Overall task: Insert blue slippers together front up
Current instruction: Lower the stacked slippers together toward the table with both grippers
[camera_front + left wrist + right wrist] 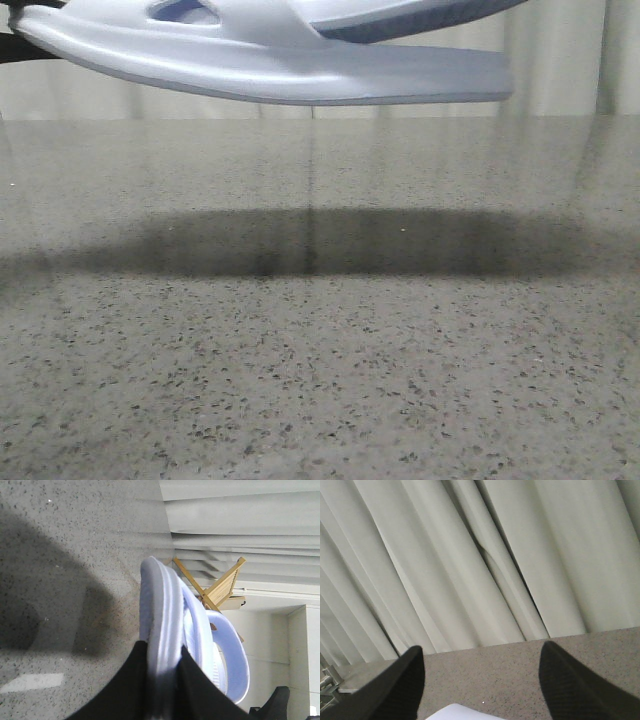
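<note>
The two pale blue slippers hang in the air at the top of the front view, high above the table. One slipper [300,70] lies roughly level with its sole down, and the second slipper [400,15] sits on it. In the left wrist view my left gripper [162,647] is shut on the edge of one slipper's sole [160,600], with the other slipper [227,650] nested against it. My right gripper [480,655] is open and empty, above a pale slipper edge [457,712].
The speckled grey table [320,380] carries the slippers' dark shadow [320,245]. Pale curtains [485,555] hang behind the table's far edge. A wooden folding stand [220,587] shows beyond the table in the left wrist view.
</note>
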